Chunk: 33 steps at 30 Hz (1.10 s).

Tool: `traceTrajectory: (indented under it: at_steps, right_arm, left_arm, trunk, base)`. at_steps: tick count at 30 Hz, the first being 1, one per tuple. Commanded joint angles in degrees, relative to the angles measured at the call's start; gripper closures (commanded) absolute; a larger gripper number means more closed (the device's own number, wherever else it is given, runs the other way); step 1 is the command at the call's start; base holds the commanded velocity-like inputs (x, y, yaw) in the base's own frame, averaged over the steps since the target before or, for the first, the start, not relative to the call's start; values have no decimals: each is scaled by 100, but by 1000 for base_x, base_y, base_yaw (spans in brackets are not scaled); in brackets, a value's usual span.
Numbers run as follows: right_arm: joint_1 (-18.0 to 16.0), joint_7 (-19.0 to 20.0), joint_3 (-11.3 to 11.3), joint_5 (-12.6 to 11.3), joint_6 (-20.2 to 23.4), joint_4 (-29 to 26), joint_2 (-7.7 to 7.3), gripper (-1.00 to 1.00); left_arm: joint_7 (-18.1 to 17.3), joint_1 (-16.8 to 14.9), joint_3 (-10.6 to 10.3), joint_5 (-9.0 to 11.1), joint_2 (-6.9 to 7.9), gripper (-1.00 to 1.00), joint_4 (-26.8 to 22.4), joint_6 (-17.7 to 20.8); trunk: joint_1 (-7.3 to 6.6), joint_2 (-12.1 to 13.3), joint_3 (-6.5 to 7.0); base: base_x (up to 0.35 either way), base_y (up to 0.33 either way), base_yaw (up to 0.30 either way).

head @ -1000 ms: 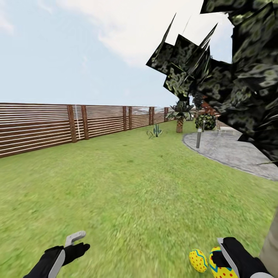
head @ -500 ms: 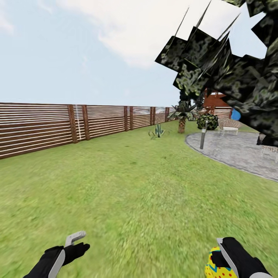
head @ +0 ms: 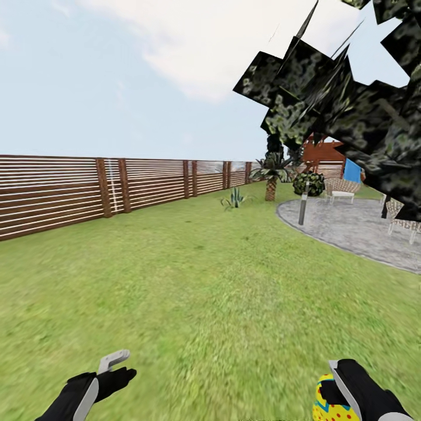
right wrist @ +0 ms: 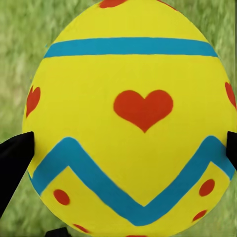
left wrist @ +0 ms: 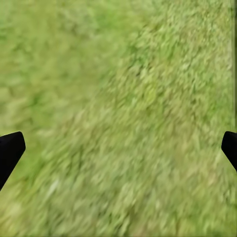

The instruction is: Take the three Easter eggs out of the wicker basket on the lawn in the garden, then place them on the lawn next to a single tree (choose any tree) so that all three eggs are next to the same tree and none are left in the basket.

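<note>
Right claw clamped on a yellow Easter egg with blue zigzag bands and red dots, low at the head view's bottom right edge. In the right wrist view the same egg sits between the two black fingertips, touching both, and also shows a red heart and a straight blue band; green grass behind it. Left claw fingers apart, nothing between them, held low at the bottom left over the bright green patchy lawn; left wrist view shows blurred grass with a black fingertip at each side edge. Blocky dark green foliage mottled with pale flecks fills the upper right of the head view, close overhead; its trunk is hidden. Brown slatted fence runs along the left side of the lawn. Grey round paved patio at right, with a short grey post at its edge and pale woven chairs on it. Small palm and spiky plant far back by the fence.
</note>
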Motion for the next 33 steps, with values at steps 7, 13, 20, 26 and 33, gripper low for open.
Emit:
traceTrajectory:
  at_steps: [7,13,20,26,33]
  right_arm:
    - [-3,-9,-2,-4,25,-7,2,100]
    - [-3,-9,-11,-4,25,-7,-7,100]
    - [-3,-9,-19,-6,25,-7,-45,100]
    - [-3,-9,-11,-6,25,-7,-14,100]
    - [-3,-9,-12,-6,25,-7,-9,100]
  left_arm:
    - [-22,-2,19,32,3,-100,-9,45]
    - [-39,-2,20,18,1,-100,-9,49]
    - [-39,-2,20,23,3,-100,-9,49]
    - [-44,-2,20,25,6,-100,-9,61]
    - [-66,-2,20,19,7,-100,-9,94]
  trunk:
    - [0,-4,-9]
    - [0,-4,-9]
    - [0,-4,-9]
    - [0,-4,-9]
    - [0,-4,-9]
  base:
    - [-149,140,-160]
    - [-57,297,-154]
    - [223,267,-154]
    - [265,233,-144]
    - [273,233,-129]
